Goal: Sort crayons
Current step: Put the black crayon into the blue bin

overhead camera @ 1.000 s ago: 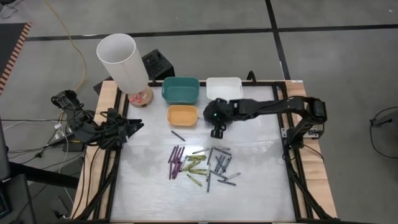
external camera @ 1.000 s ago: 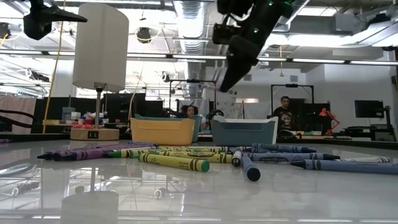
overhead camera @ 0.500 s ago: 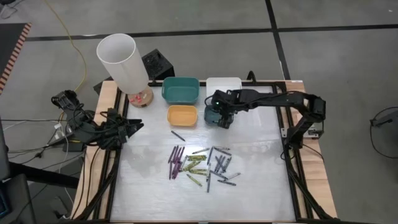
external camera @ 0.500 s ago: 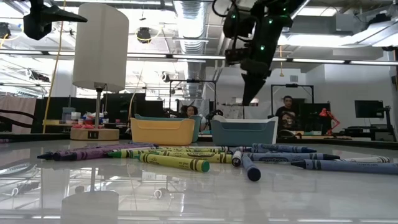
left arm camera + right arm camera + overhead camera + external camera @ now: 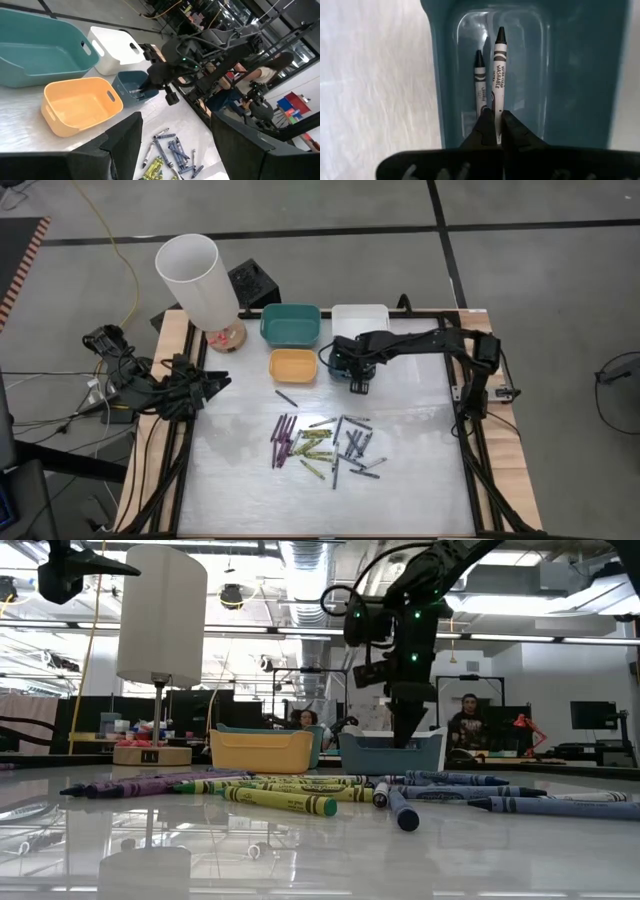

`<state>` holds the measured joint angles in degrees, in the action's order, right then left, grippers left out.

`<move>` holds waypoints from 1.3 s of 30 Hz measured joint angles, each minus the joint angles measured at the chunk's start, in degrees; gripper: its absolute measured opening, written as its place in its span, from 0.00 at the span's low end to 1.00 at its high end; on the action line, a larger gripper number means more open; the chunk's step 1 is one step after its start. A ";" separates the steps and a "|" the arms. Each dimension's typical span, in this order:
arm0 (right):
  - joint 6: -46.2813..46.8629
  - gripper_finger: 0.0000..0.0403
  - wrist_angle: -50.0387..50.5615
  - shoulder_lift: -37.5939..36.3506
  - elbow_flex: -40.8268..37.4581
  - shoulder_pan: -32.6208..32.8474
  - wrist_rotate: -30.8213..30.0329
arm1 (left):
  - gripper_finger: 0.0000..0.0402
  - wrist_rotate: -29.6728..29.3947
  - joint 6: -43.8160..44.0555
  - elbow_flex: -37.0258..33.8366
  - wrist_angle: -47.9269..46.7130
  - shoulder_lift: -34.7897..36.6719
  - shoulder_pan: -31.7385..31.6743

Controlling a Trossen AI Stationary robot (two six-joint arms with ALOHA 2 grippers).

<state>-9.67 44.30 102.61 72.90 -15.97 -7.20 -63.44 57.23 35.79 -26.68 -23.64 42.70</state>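
Currently we find the right hand clamped on a grey crayon inside the blue bin; advise releasing low.

Right fingers pinching a grey crayon above blue bin, second crayon inside

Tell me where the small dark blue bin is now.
In the high view, the dark blue bin sits at the table's far side, right of the orange bin and in front of the white bin, under the right pincer.

grey crayon in dark hand over slate-blue bin.
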 joint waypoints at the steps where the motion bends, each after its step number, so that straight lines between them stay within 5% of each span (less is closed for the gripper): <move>1: -0.11 0.01 -0.09 0.04 0.00 0.00 0.00 | 0.56 0.00 0.00 0.00 0.00 0.00 0.02; 19: -1.34 0.13 -2.71 -0.10 0.07 -1.95 5.46 | 0.56 -0.22 0.00 0.00 0.00 0.00 0.00; 27: -0.49 0.13 -2.03 -7.01 0.07 0.23 5.84 | 0.56 -0.71 -0.52 0.00 0.00 0.00 0.02; 34: 8.06 0.13 2.33 -16.17 0.09 5.58 5.90 | 0.56 -1.38 -0.52 0.00 -0.02 0.00 0.02; 39: 22.35 0.13 6.19 -18.76 0.09 11.08 5.77 | 0.56 -1.41 -1.03 0.00 -0.02 0.00 0.01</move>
<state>12.69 50.49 83.85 72.99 -4.88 -1.43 -64.85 56.21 35.79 -26.70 -23.64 42.71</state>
